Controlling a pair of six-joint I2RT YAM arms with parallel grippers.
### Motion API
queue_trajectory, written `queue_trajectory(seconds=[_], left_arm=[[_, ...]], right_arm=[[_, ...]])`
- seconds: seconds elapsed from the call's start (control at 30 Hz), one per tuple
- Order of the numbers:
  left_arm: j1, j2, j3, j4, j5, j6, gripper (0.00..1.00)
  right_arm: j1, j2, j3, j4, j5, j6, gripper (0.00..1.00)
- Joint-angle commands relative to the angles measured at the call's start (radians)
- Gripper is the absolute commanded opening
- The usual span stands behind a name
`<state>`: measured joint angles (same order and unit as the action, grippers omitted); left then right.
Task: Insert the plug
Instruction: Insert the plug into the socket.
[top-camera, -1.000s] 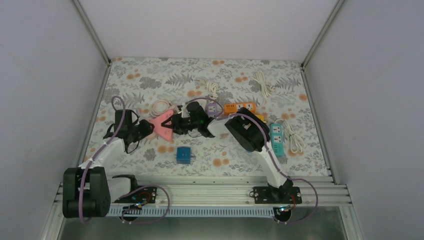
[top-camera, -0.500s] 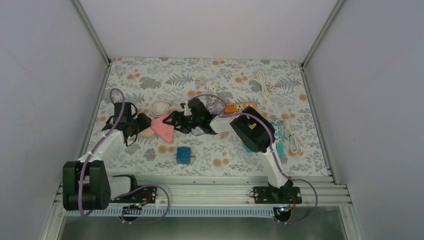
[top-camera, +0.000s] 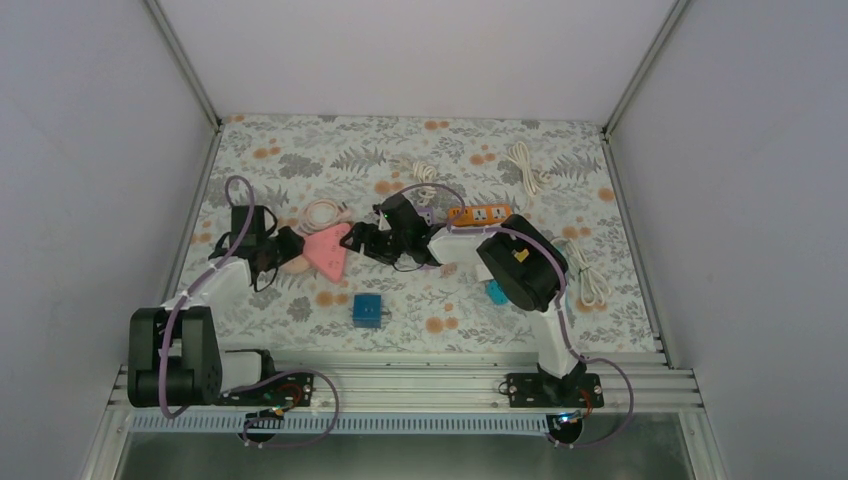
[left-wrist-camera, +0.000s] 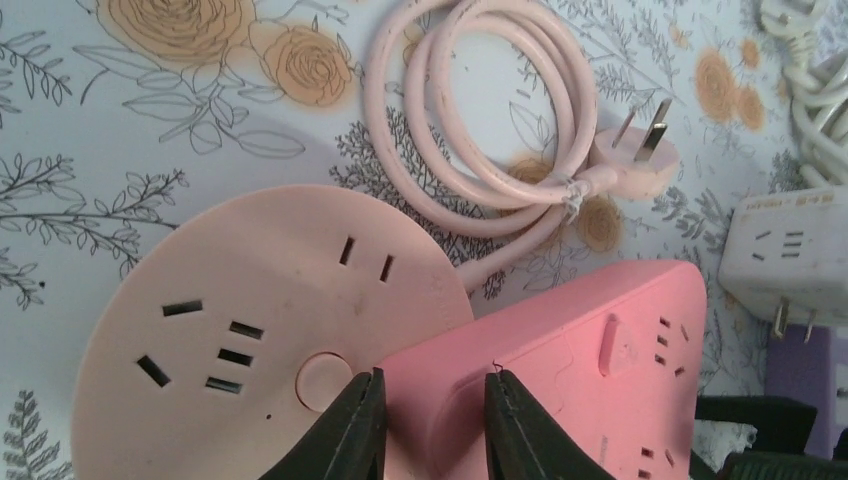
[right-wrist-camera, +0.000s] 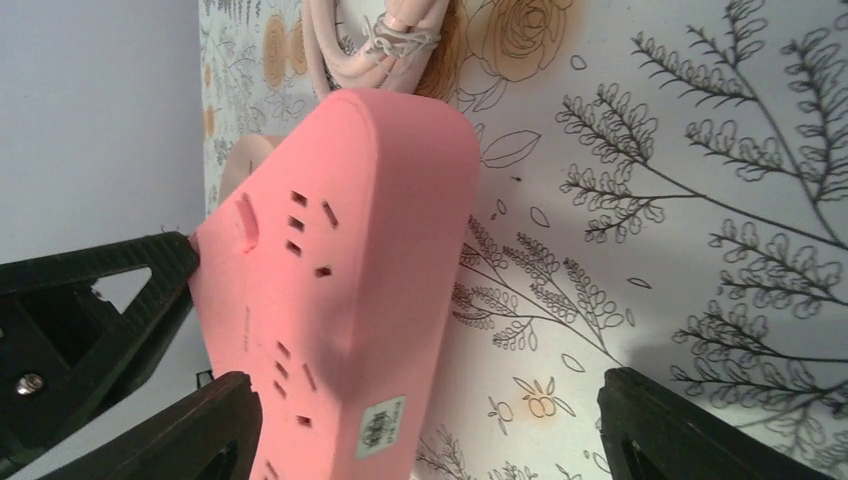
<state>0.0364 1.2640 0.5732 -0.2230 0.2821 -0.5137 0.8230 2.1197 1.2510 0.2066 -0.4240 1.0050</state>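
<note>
pink plug lying flat, prongs pointing away from left gripper, itself pinching pink power strip; right gripper spread wide.

On the table the triangular power strip lies left of centre, its 8 o'clock corner overlapping the round socket. A coiled cord lies just behind them at 12 o'clock, its plug toward 1. A cube adapter sits apart at 5 o'clock, and a long strip well off at 3.
</note>
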Motion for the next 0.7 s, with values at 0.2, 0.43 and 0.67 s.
queue_trajectory(seconds=[0.2,0.43,0.67], left_arm=[[-0.004,0.058,-0.133,0.061,-0.019,-0.039,0.16],[-0.04,0.07,-0.225,0.11,-0.001,-0.073,0.11],[-0.09,0.045,-0.241,0.106,0.047,-0.098,0.11]], right_arm=[[0.015,-0.043,0.035,-0.146,0.113,-0.123,0.84],[0.032,-0.004,0.093,-0.217,0.132,-0.152,0.82],[0.032,-0.081,0.093,-0.285,0.247,-0.17,0.8]])
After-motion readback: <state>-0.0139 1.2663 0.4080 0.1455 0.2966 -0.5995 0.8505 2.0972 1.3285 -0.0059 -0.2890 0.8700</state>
